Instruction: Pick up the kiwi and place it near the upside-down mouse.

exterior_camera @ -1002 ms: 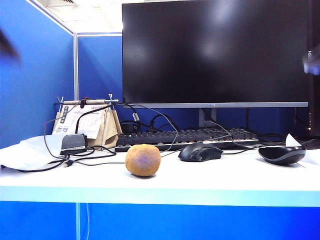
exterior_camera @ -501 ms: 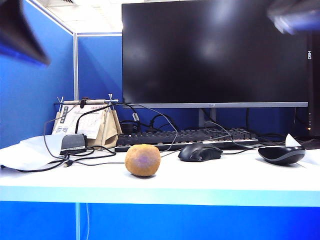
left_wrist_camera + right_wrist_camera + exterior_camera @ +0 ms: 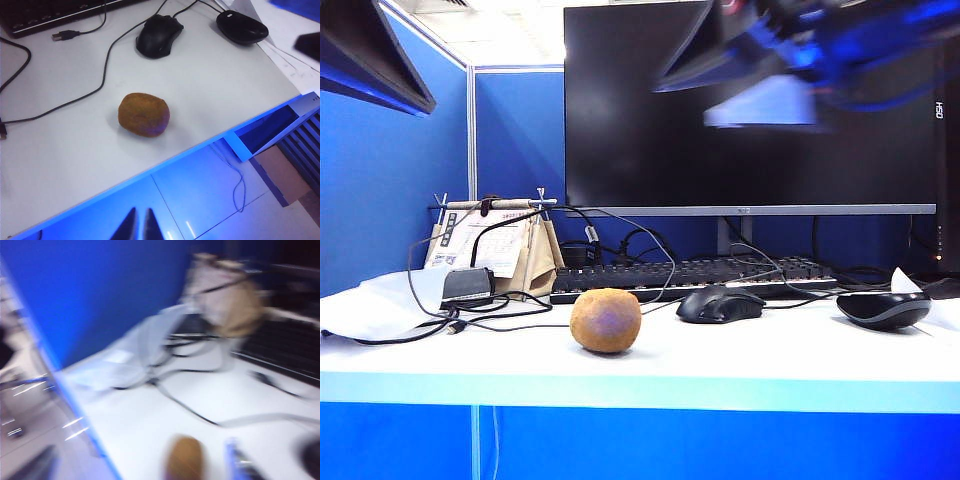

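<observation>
Since the earlier frame the right gripper (image 3: 760, 75) has swung in, blurred, high above the kiwi (image 3: 606, 320); its jaws cannot be read. The kiwi lies on the desk (image 3: 740, 365), well left of the upside-down mouse (image 3: 884, 309). The left gripper (image 3: 139, 227) hangs nearer, jaws nearly together.

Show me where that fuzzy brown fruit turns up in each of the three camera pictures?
Exterior view: the kiwi sits on the white table, front and centre-left, left of the dome-up mouse.
Left wrist view: kiwi mid-picture, near the table's edge.
Right wrist view: blurred, kiwi at the bottom edge.
Shared landmark: the dome-up mouse, visible in the exterior and left wrist views.
</observation>
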